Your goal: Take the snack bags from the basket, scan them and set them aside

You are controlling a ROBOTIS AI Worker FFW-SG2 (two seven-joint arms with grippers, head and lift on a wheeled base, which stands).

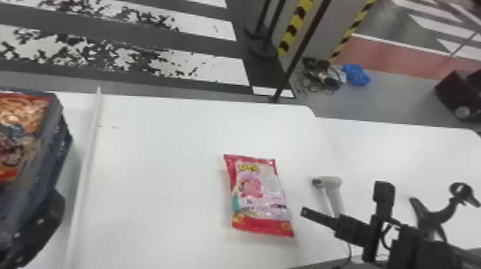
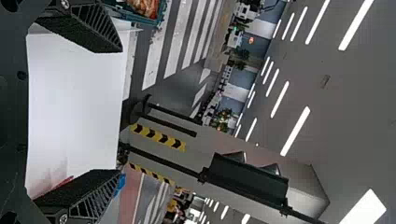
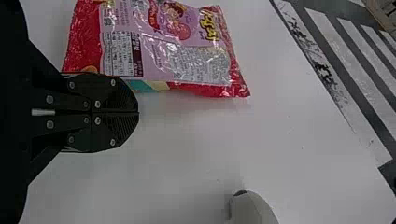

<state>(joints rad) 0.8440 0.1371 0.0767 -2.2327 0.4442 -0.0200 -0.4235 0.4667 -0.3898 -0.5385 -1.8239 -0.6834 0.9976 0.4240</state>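
Operator, your left hand (image 1: 37,230) stands wide open, empty | your right hand (image 1: 304,211) is closed on nothing | red-and-pink snack bag (image 1: 259,196) lies on the surface (image 1: 157,171) near its tips | scanner (image 1: 333,183) right of it | basket (image 1: 57,143), leftmost, holds an orange bag (image 1: 21,121)

A smooth white tabletop (image 1: 161,143) is crossed towards its left edge by a thin raised strip (image 1: 86,168); beyond that, a dark basket (image 1: 53,153) is seen. A glossy red-and-pink plastic snack bag (image 1: 259,193) is laid flat, a pale grey handheld scanner (image 1: 333,183) towards the right edge.
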